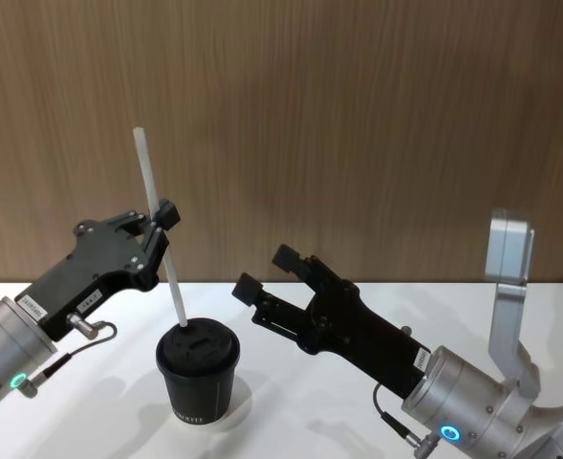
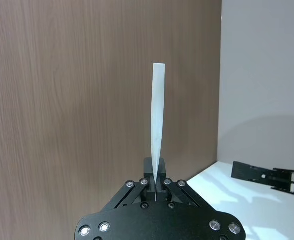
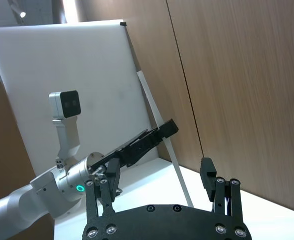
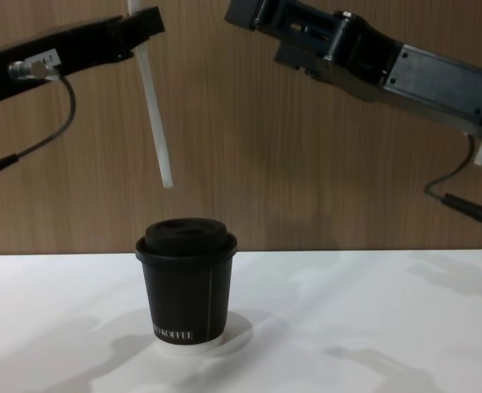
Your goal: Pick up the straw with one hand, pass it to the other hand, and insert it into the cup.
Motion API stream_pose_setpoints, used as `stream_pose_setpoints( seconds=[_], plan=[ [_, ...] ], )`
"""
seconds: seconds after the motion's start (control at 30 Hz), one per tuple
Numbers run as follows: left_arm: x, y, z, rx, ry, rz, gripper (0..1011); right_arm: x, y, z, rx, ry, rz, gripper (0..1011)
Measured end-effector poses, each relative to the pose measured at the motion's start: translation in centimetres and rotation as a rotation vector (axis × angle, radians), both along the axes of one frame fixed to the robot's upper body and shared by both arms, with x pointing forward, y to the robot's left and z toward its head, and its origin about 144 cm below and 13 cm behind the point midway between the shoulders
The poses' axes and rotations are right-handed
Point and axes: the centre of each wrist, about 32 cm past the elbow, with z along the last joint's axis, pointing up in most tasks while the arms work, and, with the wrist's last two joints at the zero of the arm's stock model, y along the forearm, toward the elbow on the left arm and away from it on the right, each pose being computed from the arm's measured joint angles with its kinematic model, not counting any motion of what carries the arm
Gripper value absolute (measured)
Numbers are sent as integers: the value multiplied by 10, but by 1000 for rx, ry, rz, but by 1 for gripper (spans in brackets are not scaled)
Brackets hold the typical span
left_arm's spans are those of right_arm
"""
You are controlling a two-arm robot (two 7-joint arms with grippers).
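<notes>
Over a white table (image 4: pixel 363 327), the right arm holds the right gripper (image 1: pixel 267 273) raised and pointed toward the left gripper. The two are well apart, and its black fingers are spread wide with nothing between them. The left gripper (image 1: pixel 162 222), its housing tilted upward, has its fingers pinched tight on the straw (image 4: pixel 155 123) at roughly mid-length. Below that gripper, a little to the side of its fingertips, the cup (image 4: pixel 187 286) stands upright on the table, black and lidded. The straw leans slightly, its upper part rising above the fingers. Its lower end hangs under them, just above the domed lid (image 4: pixel 187 232) and apart from it in the chest view.

Judging by who holds what, the handover looks complete; insertion is the step in hand and is not yet done. The next move calls for the left gripper to bring the tip over the lid's opening and lower it along the straw's own line. Its grip must stay firm so the thin tube neither slips nor buckles. Whether the tip is already lined up is hard to tell, since the hole itself cannot be made out.
</notes>
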Motion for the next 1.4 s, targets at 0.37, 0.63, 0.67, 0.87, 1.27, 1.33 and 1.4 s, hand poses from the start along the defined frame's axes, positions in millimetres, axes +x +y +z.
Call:
stream_pose_setpoints(
  seconds=[0.37,0.63,0.67,0.87,1.27,1.33,1.4],
  plan=[
    [9,-4,-6,40,-18,22,8,0,0,0,0,0,0,1001],
    [16,-6,-11,50,-16,28,8,0,0,0,0,0,0,1001],
    [17,-7,-11,51,-16,28,8,0,0,0,0,0,0,1001],
    [21,-8,-14,60,-13,27,8,0,0,0,0,0,0,1001],
    [27,-11,-18,71,0,33,8,0,0,0,0,0,0,1001],
    [27,-11,-18,72,3,34,8,0,0,0,0,0,0,1001],
    [28,-12,-19,74,8,36,8,0,0,0,0,0,0,1001]
  ],
)
